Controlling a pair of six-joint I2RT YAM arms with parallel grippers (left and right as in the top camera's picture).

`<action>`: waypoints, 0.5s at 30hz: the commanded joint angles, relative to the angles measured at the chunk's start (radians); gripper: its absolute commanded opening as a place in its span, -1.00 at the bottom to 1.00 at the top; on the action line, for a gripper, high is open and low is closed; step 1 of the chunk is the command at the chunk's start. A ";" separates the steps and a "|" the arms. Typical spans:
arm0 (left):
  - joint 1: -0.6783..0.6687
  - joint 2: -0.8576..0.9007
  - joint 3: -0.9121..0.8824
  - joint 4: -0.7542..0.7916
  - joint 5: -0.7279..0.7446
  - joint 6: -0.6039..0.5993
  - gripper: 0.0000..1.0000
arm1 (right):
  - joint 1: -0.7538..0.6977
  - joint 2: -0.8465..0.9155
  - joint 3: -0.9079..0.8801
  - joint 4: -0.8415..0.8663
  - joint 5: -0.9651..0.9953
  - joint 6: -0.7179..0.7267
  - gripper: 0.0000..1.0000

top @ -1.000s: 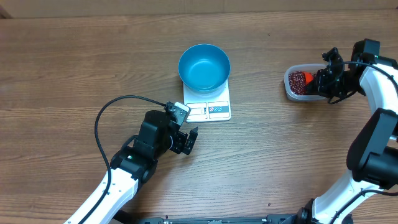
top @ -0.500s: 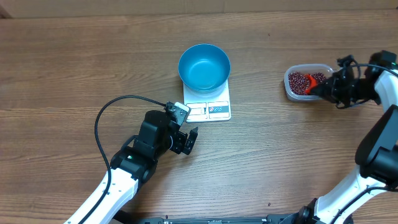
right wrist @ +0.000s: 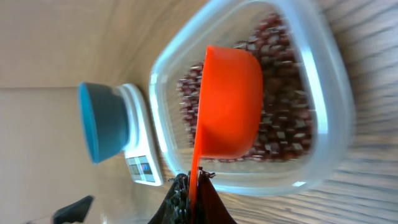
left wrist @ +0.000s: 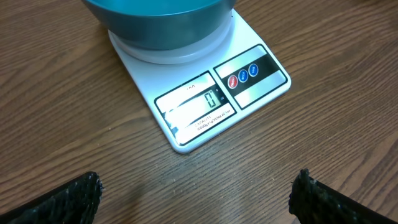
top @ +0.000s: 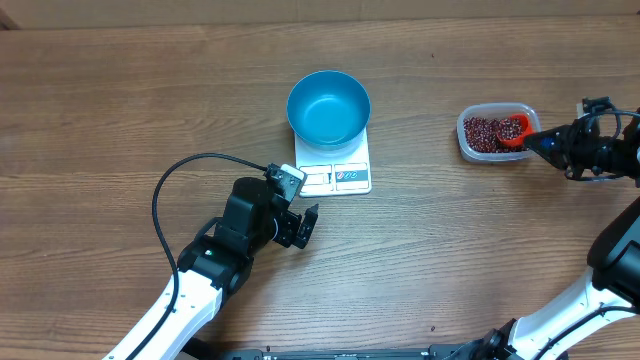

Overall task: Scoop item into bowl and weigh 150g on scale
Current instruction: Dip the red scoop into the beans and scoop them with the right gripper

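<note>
1. So, in the lower left of the overhead frame, the left arm comes up from the bottom edge with a black cable (top: pixel 160 190) looping above it. The left gripper (top: pixel 305 228) hovers over the wooden table (top: pixel 120 90) just below-left of the scale, with its jaws spread wide and nothing between them. In the left wrist view both fingertips (left wrist: pixel 74 196) sit in the bottom corners, far apart.
2. Center of the frame: the white scale (top: pixel 335 178) lies flat. Its display (left wrist: pixel 196 102) reads 0 in the left wrist shot, with three small round buttons to the right of it.
3. The blue bowl (top: pixel 328 107) stands upright on the scale's upper part, covering most of the platform. From above it looks empty.
4. Right of center, well apart from the scale, is a clear plastic tub (top: pixel 465 135) holding the red-brown beans (top: pixel 482 132). As far as I can see, all of them are in there.
5. At the tub's right end is an orange scoop (top: pixel 514 130), with its cup over the beans. I can't tell whether it's loaded or touching the heap.
6. Far right: the right gripper (top: pixel 552 143) is clamped on the scoop's handle. The right wrist view shows the fingers (right wrist: pixel 180 202) pinched tight on the thin orange edge.
</note>
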 commanded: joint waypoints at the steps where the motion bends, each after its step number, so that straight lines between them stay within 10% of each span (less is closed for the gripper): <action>1: -0.001 0.007 -0.002 0.000 -0.011 -0.006 0.99 | -0.007 0.003 -0.003 -0.020 -0.155 -0.073 -0.93; 15: -0.001 0.007 -0.002 0.000 -0.011 -0.006 0.99 | -0.057 0.003 -0.003 -0.099 -0.298 -0.137 -0.93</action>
